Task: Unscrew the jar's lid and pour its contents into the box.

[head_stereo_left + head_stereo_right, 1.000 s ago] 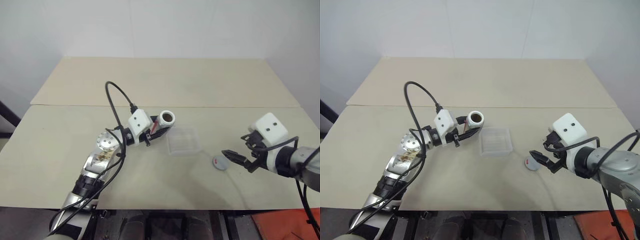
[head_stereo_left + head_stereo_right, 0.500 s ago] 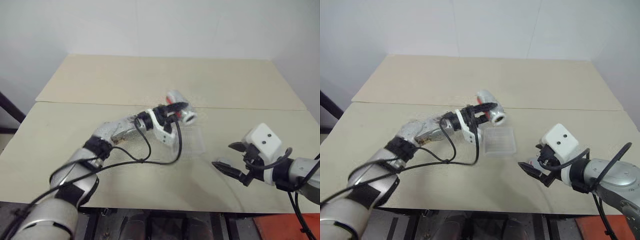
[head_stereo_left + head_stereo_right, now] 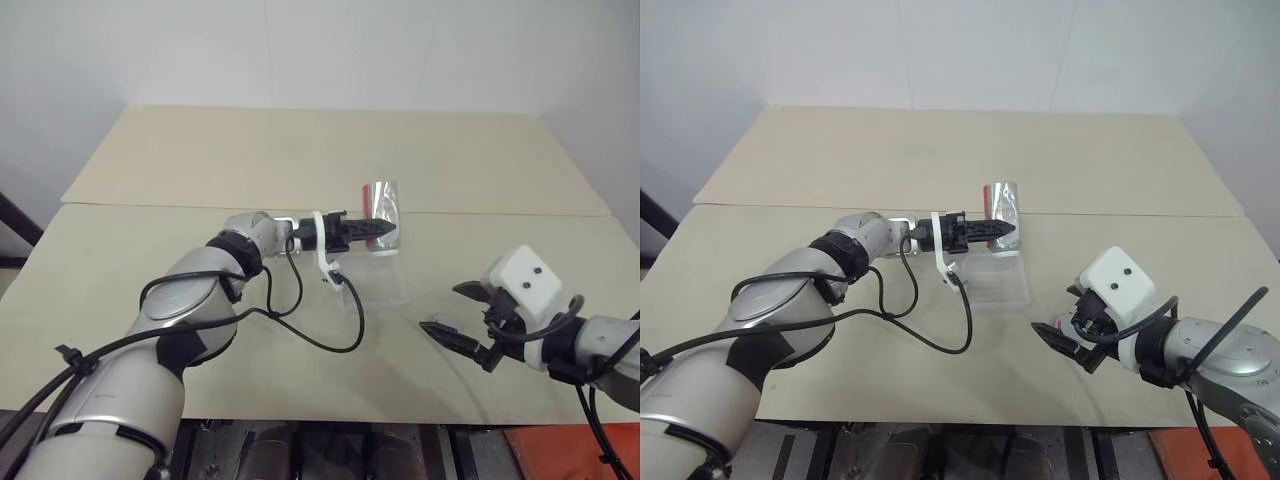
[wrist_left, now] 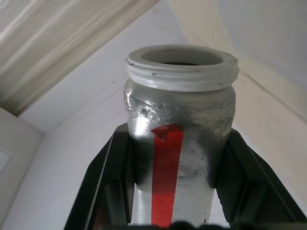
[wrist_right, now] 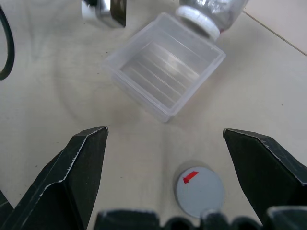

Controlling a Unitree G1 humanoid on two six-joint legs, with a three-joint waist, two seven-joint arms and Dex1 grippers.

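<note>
While my right gripper (image 5: 163,139) stands open and empty above the table (image 3: 150,300), the lid (image 5: 200,190) lies flat between its fingers. Beyond sits the box (image 5: 163,72). Farther, my left gripper (image 3: 1008,228) clamps the jar (image 3: 1001,208), mouth down over the box's far edge.

- Jar (image 4: 180,139): base cut off at the frame edge in left wrist view; interior dark, contents not discernible.
- Box (image 5: 163,72): far corner hidden behind the jar's mouth.
- Lid (image 3: 443,323): beside the box, partly hidden by right gripper (image 3: 452,316) fingers.
</note>
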